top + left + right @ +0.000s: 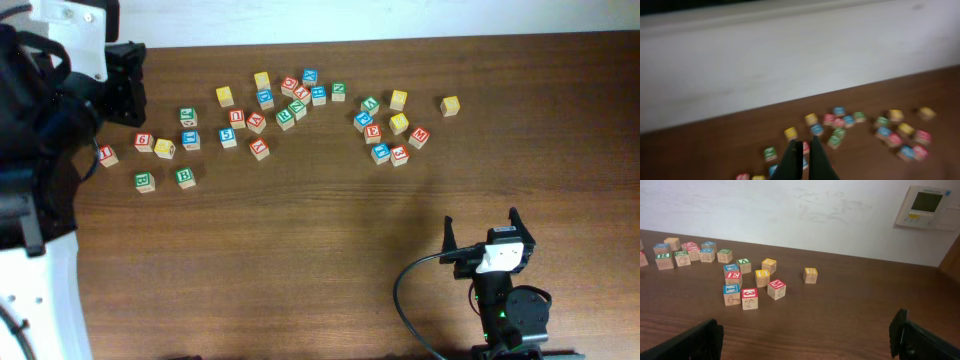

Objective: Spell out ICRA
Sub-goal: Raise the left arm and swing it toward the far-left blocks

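Tabletop stretch between cubes, right gripper

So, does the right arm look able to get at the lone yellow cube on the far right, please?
Probably yes: the yellow cube stands alone, the right hand is open and faces it, and only bare table lies between them.

E there on a red-topped wooden cube, M on the angled red cube, 3 on the nearest red cube.
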Controlling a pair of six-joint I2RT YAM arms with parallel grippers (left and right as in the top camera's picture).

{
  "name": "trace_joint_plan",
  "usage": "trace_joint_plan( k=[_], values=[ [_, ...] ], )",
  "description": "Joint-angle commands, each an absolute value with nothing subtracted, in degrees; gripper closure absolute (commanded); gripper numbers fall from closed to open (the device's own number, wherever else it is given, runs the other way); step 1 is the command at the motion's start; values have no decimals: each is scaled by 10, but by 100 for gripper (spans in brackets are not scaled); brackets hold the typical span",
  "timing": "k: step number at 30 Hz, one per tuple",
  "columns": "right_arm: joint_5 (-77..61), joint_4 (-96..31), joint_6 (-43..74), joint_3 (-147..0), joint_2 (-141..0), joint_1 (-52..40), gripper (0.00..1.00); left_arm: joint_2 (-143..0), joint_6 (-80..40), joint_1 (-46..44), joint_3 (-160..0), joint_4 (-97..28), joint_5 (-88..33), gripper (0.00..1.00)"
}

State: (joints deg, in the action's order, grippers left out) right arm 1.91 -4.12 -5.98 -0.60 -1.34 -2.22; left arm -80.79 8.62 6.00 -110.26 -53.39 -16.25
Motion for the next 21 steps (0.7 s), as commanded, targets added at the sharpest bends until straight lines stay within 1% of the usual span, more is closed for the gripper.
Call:
trace_joint_plan(
  k=[1, 7, 10, 14, 16, 21],
  values=[
    [18, -46, -58, -3, -12, -18, 2, -841, 15, 59, -1111, -530, -25, 100],
    [18, -46, -58, -3, -12, -18, 2, -899, -43, 61, -1111, -513, 107, 100],
    [18, -46, -58, -3, -12, -18, 2, -935, -70, 73, -1111, -480, 145, 100],
    [18, -46, -58, -3, -12, -18, 2, -985, -88, 99, -1111, -446, 149, 100],
    [18, -46, -58, -3, -12, -18, 2, -1011, -111, 117, -1111, -442, 150, 100],
    [18, -46, -58, -3, -12, -18, 2, -1071, -113, 168, -1111, -446, 150, 99]
  ],
)
